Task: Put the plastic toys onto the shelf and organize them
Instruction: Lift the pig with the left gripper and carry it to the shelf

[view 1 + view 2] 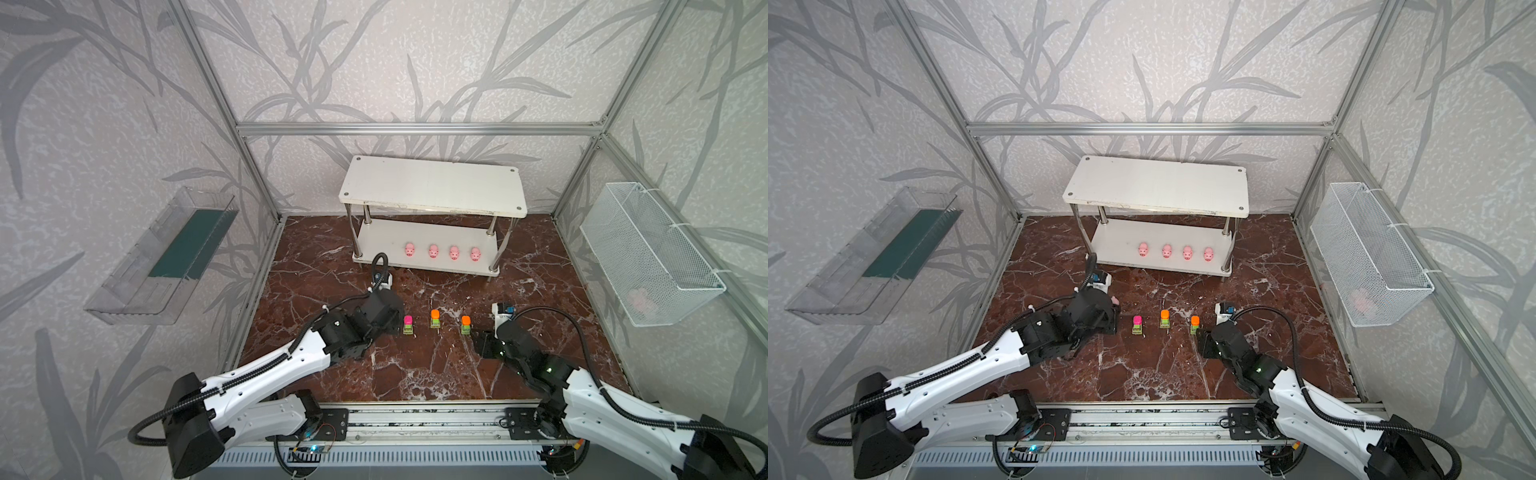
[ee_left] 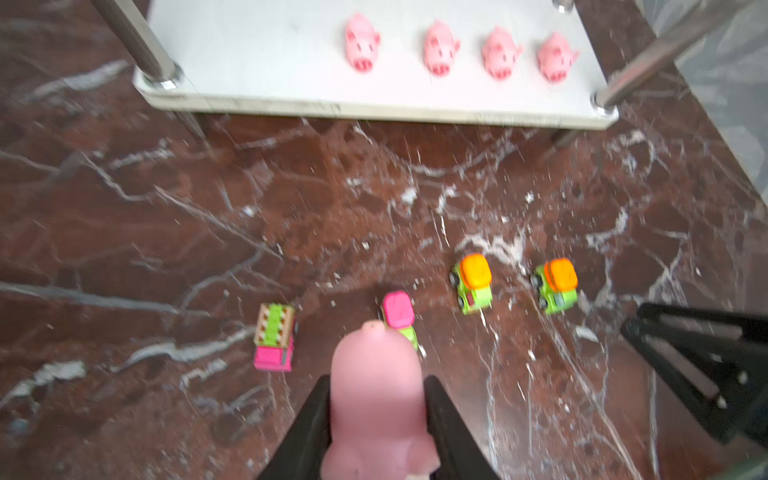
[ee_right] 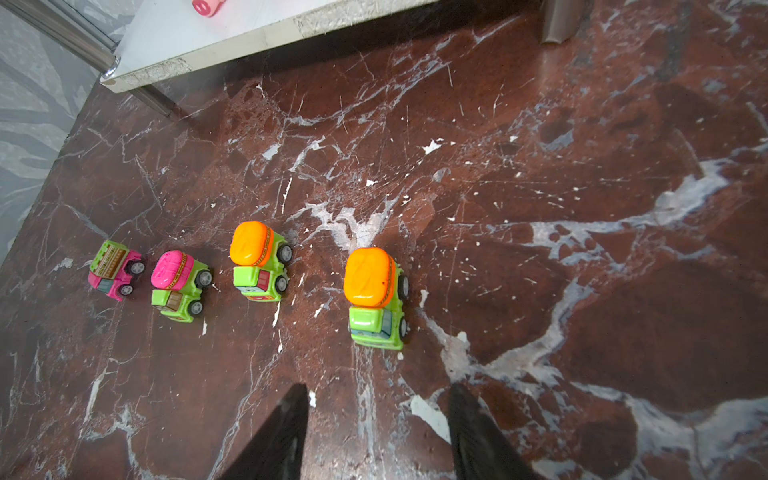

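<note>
Currently gripping a fifth pink pig (image 2: 376, 407) in the left gripper (image 2: 377, 380): jaws drawn narrow onto its flanks, tail pointing ahead, beside the left end of the car row. Going by the rounded moulded body: probably soft, rubbery and very light; unlikely to break, liable to pivot if pinched near one end. Best taken across the mid-body, as here.

Counting four more pigs (image 2: 439, 50) in a row on the lower board of the shelf (image 2: 249, 50), toward its right part in both top views; bare board to the left of the row.

Noting four cars on the marble tabletop (image 1: 415, 365), in front of the shelf and apart from it: pink truck (image 2: 274, 338) with slatted green bed, pink-topped green car (image 2: 398, 309), two orange-topped green cars (image 2: 475, 282) (image 2: 557, 284). Likely hard plastic, light, free-wheeling; expect rolling, so pinch across the sides.

Right gripper (image 3: 379, 388): partly spread, holding nothing, just beside the rightmost car.
</note>
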Robot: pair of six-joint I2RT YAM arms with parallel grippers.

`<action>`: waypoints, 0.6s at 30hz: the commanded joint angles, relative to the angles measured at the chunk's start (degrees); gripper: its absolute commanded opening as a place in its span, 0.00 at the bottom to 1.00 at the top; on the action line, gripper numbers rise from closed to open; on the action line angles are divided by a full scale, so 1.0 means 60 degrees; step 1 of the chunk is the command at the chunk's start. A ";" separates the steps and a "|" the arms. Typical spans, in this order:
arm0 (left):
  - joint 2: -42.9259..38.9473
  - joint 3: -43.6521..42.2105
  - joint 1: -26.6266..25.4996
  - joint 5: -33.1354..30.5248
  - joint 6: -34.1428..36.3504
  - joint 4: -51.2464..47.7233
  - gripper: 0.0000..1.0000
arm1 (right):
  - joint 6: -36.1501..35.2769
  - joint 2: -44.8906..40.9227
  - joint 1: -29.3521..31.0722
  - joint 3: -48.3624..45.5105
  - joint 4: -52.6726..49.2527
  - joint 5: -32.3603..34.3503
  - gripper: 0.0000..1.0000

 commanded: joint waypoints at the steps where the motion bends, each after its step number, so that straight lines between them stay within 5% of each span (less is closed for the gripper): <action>1: 0.0556 0.0209 0.1023 0.0797 0.1516 0.0602 0.35 | 0.0027 0.0143 -0.0050 -0.0096 0.0366 -0.0011 0.55; 8: 0.2712 0.0617 0.2464 0.1278 0.2074 0.3302 0.35 | -0.0151 0.0265 -0.0111 0.0004 0.0421 0.0016 0.55; 18: 0.4759 0.1711 0.3452 0.1413 0.2477 0.4686 0.34 | -0.0175 0.0307 -0.0307 -0.0157 0.0448 0.0062 0.55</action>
